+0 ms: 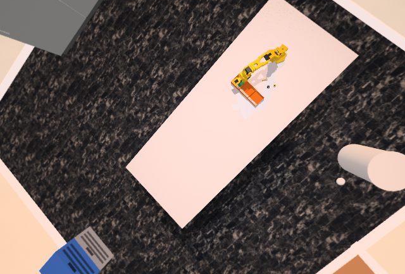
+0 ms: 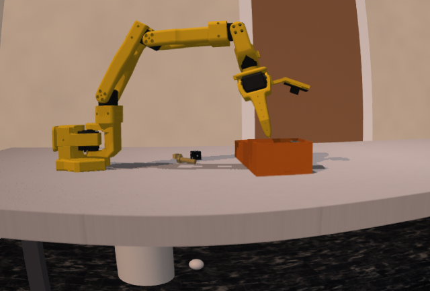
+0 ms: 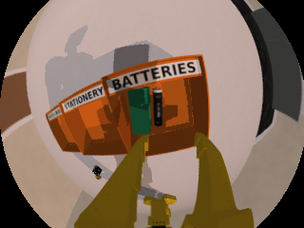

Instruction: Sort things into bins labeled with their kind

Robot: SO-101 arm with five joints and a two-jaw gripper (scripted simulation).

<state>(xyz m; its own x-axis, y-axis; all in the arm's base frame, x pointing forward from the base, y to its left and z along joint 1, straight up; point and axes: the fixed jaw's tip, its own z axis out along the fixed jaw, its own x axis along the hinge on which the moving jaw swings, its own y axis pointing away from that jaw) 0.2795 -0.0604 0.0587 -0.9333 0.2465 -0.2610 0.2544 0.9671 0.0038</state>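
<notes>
Green battery (image 3: 141,110) in BATTERIES bin (image 3: 184,128), below tool (image 3: 170,146), open, empty.

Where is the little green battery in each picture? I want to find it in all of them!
Top view: the small green rectangular battery shows as a green speck in the end compartment of the orange bin, under the arm's tip.
Exterior view: not visible; the bin's wall hides it.
Wrist view: mid-picture, inside the compartment labelled BATTERIES.
Shared landmark: the orange bin.
</notes>
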